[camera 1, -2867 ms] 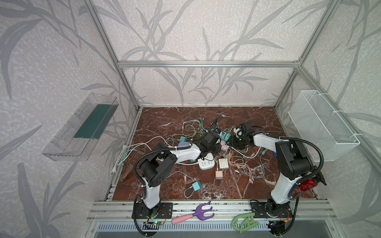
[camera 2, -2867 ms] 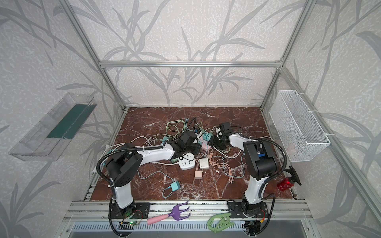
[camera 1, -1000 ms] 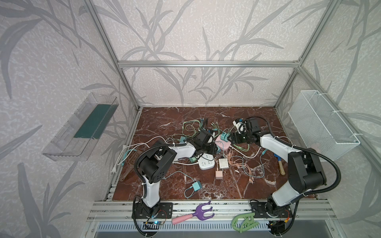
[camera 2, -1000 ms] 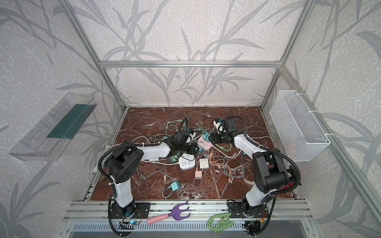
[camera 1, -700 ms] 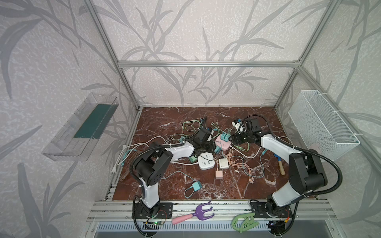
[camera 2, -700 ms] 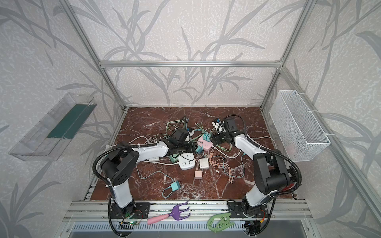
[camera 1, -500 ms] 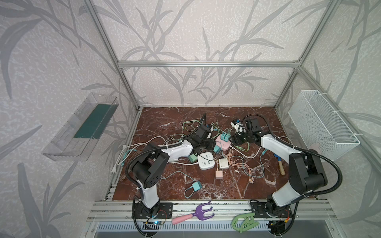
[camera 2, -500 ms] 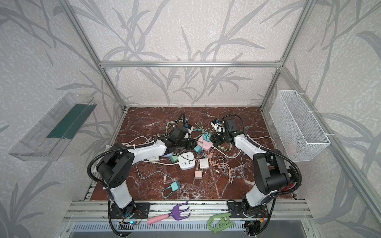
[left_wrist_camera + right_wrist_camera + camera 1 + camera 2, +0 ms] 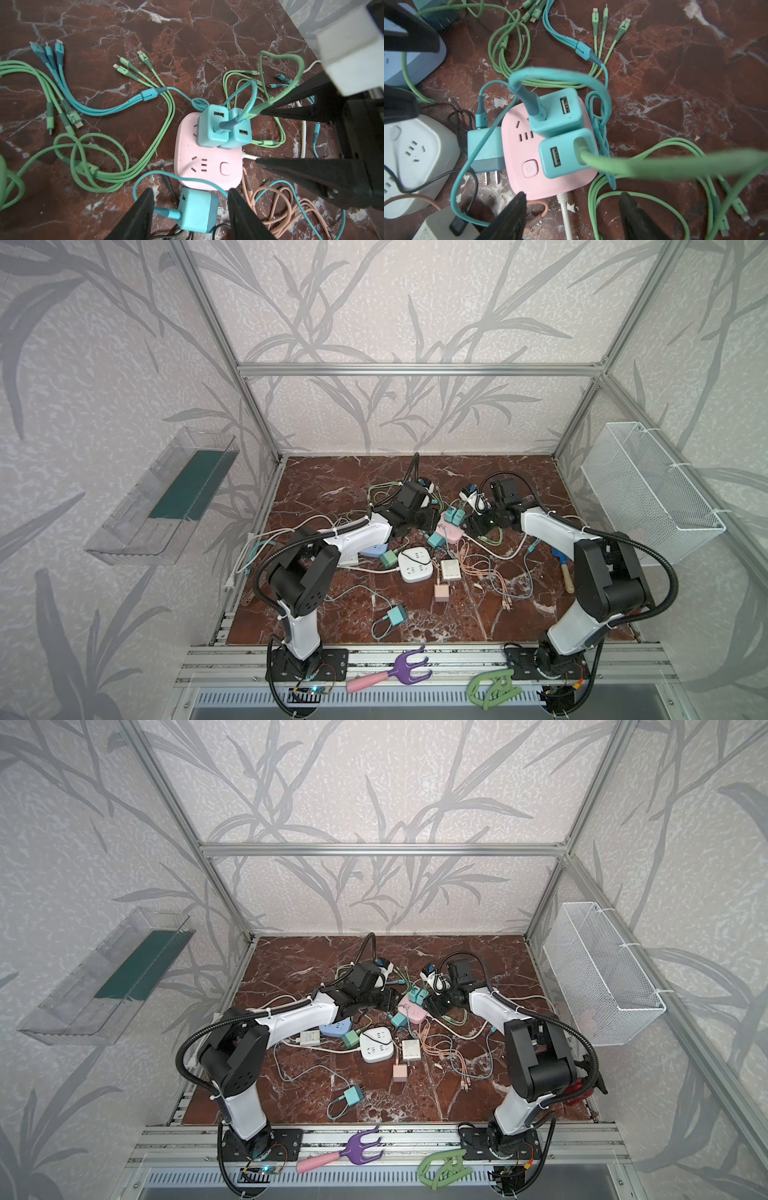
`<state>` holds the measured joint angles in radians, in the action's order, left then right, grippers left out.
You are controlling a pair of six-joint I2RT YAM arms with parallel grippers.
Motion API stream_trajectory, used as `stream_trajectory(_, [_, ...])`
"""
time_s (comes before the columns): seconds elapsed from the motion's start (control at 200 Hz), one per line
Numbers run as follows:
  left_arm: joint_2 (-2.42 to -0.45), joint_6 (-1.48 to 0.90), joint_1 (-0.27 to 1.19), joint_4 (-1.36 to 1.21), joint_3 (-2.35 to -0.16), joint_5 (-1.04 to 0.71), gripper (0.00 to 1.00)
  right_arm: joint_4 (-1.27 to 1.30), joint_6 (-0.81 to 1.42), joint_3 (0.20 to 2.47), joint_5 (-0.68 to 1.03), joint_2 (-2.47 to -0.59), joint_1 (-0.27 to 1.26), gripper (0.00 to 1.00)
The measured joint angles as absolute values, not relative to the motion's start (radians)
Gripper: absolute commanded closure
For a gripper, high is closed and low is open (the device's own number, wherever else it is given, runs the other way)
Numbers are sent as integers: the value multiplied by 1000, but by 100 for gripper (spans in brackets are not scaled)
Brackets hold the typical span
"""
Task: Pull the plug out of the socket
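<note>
- Hovering low over a tangle of cables, the left tool [image 9: 190,190] has its fingers spread, with a loose teal plug [image 9: 197,209] lying between them; a gap shows on both sides of it.
- That loose teal plug lies on its side on the tabletop [image 9: 332,481], fully out of the pink socket [image 9: 207,166] and just beside its edge.
- Two more teal plugs stand side by side in the pink socket: the plug with the blue cable [image 9: 560,114] and the plug with the green cable [image 9: 566,153]. Both are seated, touching each other along one side.
- The right tool [image 9: 572,193] is spread wide too and pinches nothing. It hangs over the edge of the pink socket where a white cord [image 9: 564,207] leaves it.
- In both top views the two tools face each other across the pink socket, near the middle of the tabletop.
- A white socket [image 9: 415,149] sits near the loose teal plug, with a pale blue socket [image 9: 415,62] beyond it.
- Green cables [image 9: 93,166] loop over the tabletop around the pink socket.
</note>
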<state>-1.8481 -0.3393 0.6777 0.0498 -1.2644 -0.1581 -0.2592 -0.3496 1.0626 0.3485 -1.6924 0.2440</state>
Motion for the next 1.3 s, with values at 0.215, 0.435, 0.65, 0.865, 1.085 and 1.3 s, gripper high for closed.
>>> stream_trajectory(0.215, [-1921,-337,678,83,-1316,-181,43,-263,-380,1100,347,-1750,256,30])
stream_trajectory(0.435, [-1939,-337,678,123,-1317,-192,44,-267,-400,1135,336,-1810,282,30])
stream_trajectory(0.65, [-1977,-345,678,144,-1353,-207,45,-267,-410,1137,324,-1814,285,32])
stream_trajectory(0.865, [-2016,-360,680,171,-1380,-208,46,-269,-428,1161,317,-1829,290,34])
stream_trajectory(1.085, [-2028,-367,684,184,-1393,-207,46,-271,-440,1169,305,-1849,298,37])
stream_trajectory(1.3, [-2045,-370,687,207,-1407,-201,46,-275,-456,1181,268,-1860,313,42])
